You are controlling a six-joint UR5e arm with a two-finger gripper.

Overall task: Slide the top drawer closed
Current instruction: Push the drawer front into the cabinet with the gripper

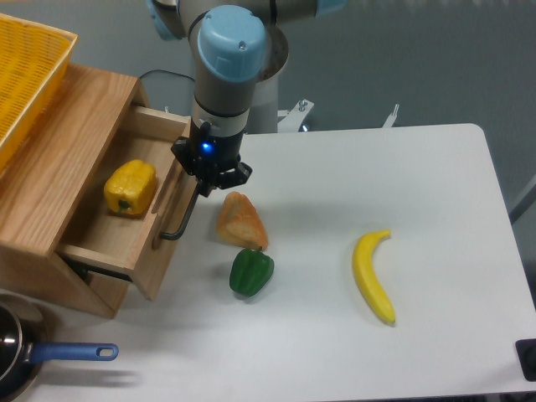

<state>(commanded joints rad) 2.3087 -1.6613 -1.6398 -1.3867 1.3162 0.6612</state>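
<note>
In the fixed camera view, the gripper is pressing at the black bar handle of the top drawer, which is standing partly open with a yellow pepper lying inside. The handle could be slipping free if the push skews. The wrist is hiding the fingers, so their opening cannot be judged.

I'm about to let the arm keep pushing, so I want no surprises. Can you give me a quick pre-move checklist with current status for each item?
1. End effector at the black handle of the top drawer: ok.
2. Jaws open or shut: cannot tell, hidden under the wrist.
3. Drawer fully closed: not ok, partly open.
4. Yellow pepper sits inside, below the drawer walls: ok.
5. Orange wedge and green pepper clear of the drawer front: ok.
6. Banana far from the path: ok.
</note>
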